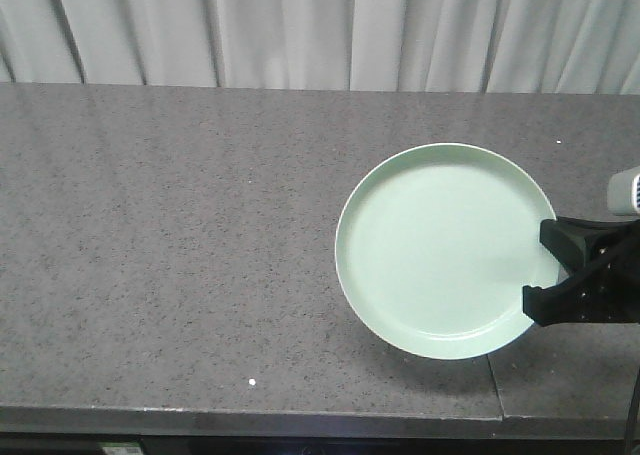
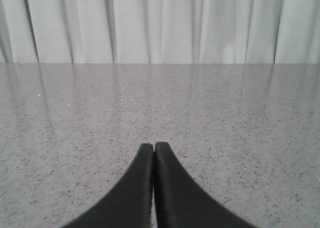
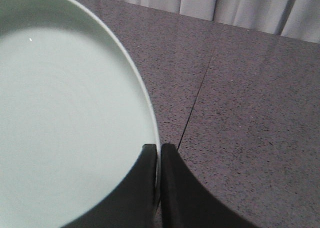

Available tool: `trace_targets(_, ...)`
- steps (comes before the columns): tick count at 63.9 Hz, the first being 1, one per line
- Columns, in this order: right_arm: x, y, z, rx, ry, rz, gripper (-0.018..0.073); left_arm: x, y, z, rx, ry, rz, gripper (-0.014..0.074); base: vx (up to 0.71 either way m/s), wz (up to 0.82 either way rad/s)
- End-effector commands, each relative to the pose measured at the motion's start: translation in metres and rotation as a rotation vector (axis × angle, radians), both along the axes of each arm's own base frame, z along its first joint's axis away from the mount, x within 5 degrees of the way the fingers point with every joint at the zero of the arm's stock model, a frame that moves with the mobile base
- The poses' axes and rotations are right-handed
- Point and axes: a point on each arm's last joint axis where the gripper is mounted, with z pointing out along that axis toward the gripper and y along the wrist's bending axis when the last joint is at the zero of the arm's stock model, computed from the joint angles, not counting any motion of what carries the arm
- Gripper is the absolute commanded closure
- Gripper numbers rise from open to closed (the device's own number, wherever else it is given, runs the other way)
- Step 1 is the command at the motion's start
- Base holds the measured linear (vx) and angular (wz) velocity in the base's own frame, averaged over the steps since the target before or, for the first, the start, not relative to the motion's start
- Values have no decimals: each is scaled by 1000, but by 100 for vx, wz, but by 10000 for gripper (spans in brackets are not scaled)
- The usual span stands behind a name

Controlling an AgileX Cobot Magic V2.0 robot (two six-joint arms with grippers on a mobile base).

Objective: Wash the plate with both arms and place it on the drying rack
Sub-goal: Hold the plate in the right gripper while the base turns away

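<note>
Right hand point(image 3: 158, 149) astride plate point(image 3: 65, 112) rim (tight pinch)

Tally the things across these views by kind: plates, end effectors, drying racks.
Plate: 1
End effectors: 2, the left end effector and the right end effector
Drying racks: 0 in view
Total: 3

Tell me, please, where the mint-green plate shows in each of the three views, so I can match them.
Exterior front: the plate is right of centre, toward the countertop's front edge.
Left wrist: not in it; only countertop beyond the shut left hand.
Right wrist: it fills the left side, rim pinched in the right hand.
Shared landmark: the pale curtain behind the countertop, in all three.
</note>
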Motion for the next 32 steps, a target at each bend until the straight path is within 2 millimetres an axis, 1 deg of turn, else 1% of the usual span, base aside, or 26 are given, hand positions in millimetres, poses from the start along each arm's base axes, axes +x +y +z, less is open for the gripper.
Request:
trace_targets(1, 1, 0, 19, 19, -116, 0, 568, 0, 0, 0, -11, -67, -4, 602, -5, 21)
trace_targets(16, 1, 0, 19, 19, -116, 0, 568, 0, 0, 0, -11, -67, -4, 602, -6, 26)
trace_targets(32, 1, 0, 19, 19, -116, 0, 568, 0, 0, 0, -11, -67, -4, 602, -8, 34)
